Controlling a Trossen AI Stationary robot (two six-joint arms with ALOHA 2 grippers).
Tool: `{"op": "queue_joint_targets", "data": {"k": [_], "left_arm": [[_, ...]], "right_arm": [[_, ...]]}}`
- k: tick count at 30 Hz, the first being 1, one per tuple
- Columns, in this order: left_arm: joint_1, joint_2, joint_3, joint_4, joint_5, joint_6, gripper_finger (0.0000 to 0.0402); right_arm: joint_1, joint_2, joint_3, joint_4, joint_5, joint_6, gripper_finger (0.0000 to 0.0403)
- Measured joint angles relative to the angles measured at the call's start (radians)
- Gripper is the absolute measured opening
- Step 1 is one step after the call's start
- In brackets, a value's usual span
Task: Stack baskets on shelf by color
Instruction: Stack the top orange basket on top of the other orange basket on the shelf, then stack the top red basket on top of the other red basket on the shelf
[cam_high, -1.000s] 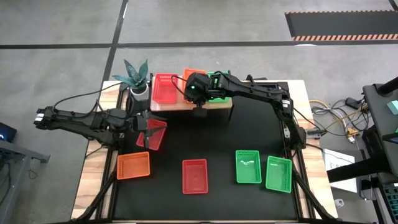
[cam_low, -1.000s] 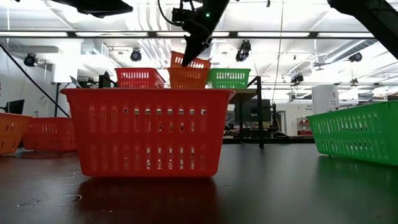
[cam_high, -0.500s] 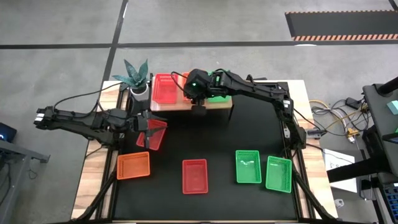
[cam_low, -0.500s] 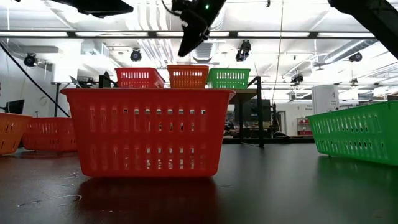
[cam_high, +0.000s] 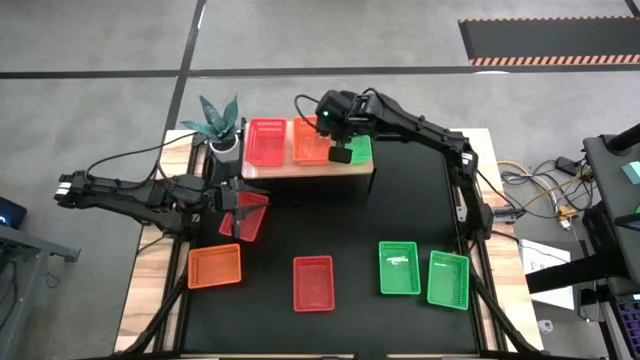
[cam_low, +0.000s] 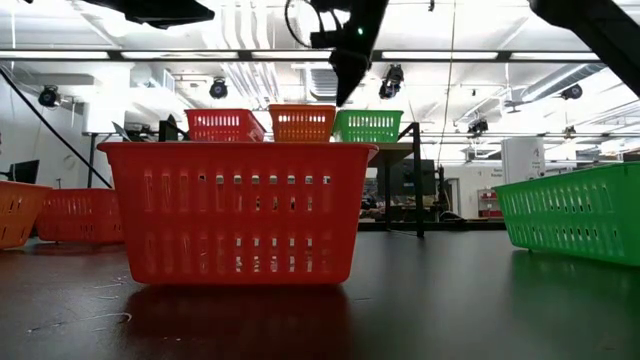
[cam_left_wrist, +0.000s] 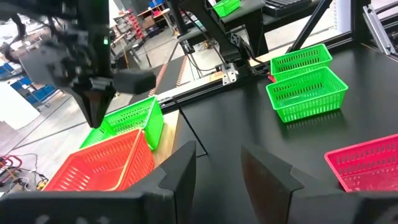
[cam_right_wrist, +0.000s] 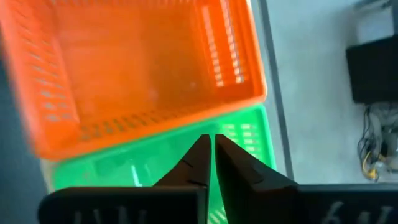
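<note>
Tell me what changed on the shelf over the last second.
The right gripper let go of the orange basket, which now sits level on the shelf between the red basket and the green basket; a second ago it hung tilted from the jaws. The gripper then rose, moved over the green basket and shut empty. The left gripper, open and empty, and the table baskets stayed put.
</note>
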Motion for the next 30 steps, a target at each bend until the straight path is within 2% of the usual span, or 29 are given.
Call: {"op": "queue_joint_targets", "data": {"k": [5,11,15,30], "left_arm": [[0.0,0.0,0.0,0.0,0.0,0.0,0.0112],[0.0,0.0,0.0,0.0,0.0,0.0,0.0112],[0.0,0.0,0.0,0.0,-0.001,0.0,0.0112],[0.0,0.0,-0.001,-0.002,-0.002,0.0,0.0112]], "right_arm": [[-0.037,0.002,-0.033,0.011,-0.068,0.004,0.001],[-0.038,0.003,-0.058,0.042,-0.087,0.003,0.0009],[-0.038,0.003,-0.062,0.069,-0.143,0.003,0.0009],[-0.019,-0.02,-0.056,0.089,-0.149,-0.007,0.0008]]}}
